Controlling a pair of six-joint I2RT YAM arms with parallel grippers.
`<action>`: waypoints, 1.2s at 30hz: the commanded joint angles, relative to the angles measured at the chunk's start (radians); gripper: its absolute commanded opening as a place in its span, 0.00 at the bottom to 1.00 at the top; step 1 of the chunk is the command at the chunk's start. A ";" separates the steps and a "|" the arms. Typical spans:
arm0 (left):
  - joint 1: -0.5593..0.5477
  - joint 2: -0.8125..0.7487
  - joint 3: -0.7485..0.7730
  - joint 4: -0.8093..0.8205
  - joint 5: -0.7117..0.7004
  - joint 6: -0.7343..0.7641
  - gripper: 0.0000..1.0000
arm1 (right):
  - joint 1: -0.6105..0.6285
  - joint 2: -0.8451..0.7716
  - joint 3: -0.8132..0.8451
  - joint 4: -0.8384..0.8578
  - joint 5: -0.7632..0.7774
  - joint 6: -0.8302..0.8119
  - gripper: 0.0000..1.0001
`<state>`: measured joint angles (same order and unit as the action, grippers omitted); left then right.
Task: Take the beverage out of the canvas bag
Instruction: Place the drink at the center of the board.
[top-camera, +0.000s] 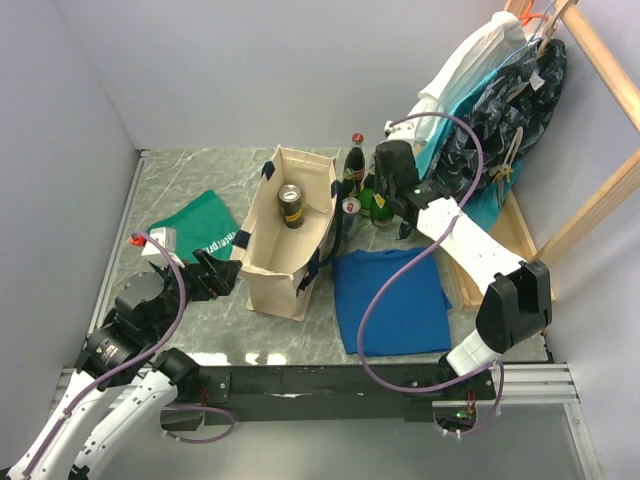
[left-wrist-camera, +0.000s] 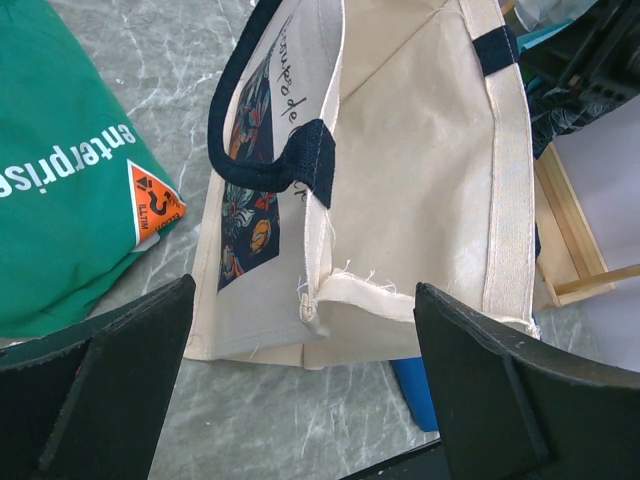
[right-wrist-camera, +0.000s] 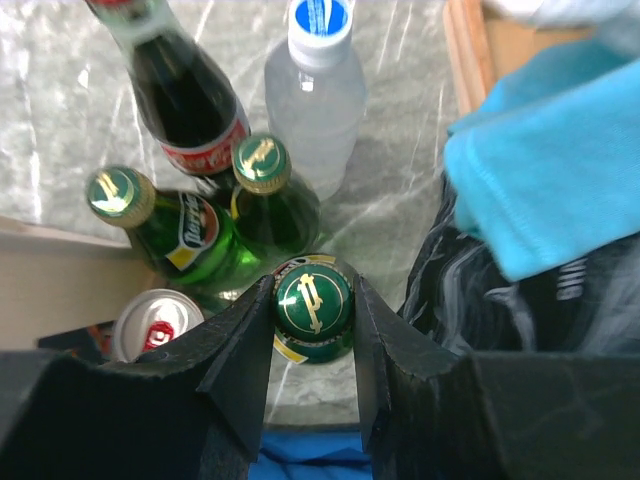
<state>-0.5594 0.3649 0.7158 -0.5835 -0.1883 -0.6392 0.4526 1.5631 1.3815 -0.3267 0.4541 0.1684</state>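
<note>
- Grey marble-look table (top-camera: 180, 330), plain pale walls around it, and a wooden rack (top-camera: 600, 200) with clothes hanging off it on the right.
- The canvas bag (top-camera: 290, 235) stands open mid-table. The beverage can (top-camera: 290, 205) is upright inside it, towards the far end.
- The left gripper (top-camera: 218, 272) is spread wide with nothing in it, just beside the bag's near left corner and well short of the can.
- The right gripper (top-camera: 385, 200) is on the bag's other side, over a bunch of bottles.
- Only the top view sees into the bag. The left wrist view gets just its outside, the floral print and the navy handle (left-wrist-camera: 270, 160), plus the green cloth (left-wrist-camera: 60, 170).
- The right wrist view shows the fingers (right-wrist-camera: 240, 350) clamped tight on a green bottle (right-wrist-camera: 313, 305), which the top view hides.
</note>
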 joint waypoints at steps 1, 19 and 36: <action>0.009 0.016 0.014 0.039 0.007 0.018 0.96 | -0.008 -0.051 -0.062 0.283 0.028 0.017 0.00; 0.016 0.023 0.013 0.043 0.013 0.021 0.96 | -0.006 -0.023 -0.182 0.498 0.020 0.034 0.00; 0.023 0.016 0.013 0.045 0.020 0.024 0.96 | -0.005 -0.025 -0.248 0.564 0.003 0.060 0.00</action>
<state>-0.5423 0.3779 0.7158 -0.5808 -0.1806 -0.6384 0.4511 1.5795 1.1324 0.0315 0.4351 0.1978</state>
